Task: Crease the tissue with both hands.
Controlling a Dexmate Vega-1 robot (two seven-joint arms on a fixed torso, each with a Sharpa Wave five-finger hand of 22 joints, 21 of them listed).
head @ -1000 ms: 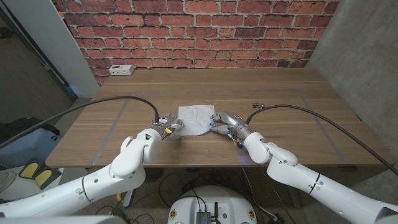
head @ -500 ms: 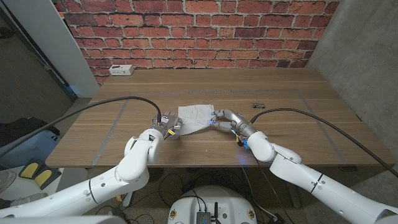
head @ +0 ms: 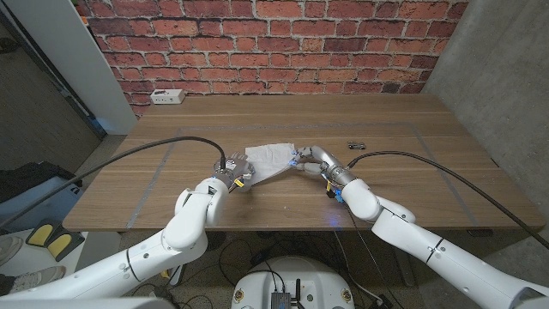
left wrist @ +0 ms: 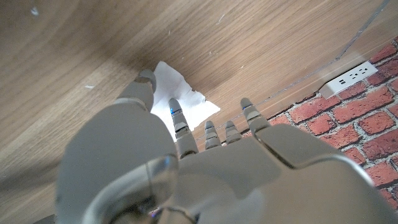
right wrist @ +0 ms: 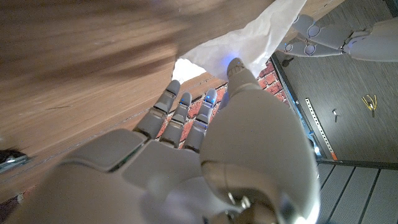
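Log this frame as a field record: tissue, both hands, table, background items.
tissue: white tissue, mid-table, near edge lifted off the wood between the hands
left hand: left hand is open at the tissue's near left corner
right hand: right hand pinches the tissue's right corner, raised off the table
table: wooden table, faint taped outline on top
background: white power strip at the far left edge by the brick wall; small dark object right of the tissue, too small to identify
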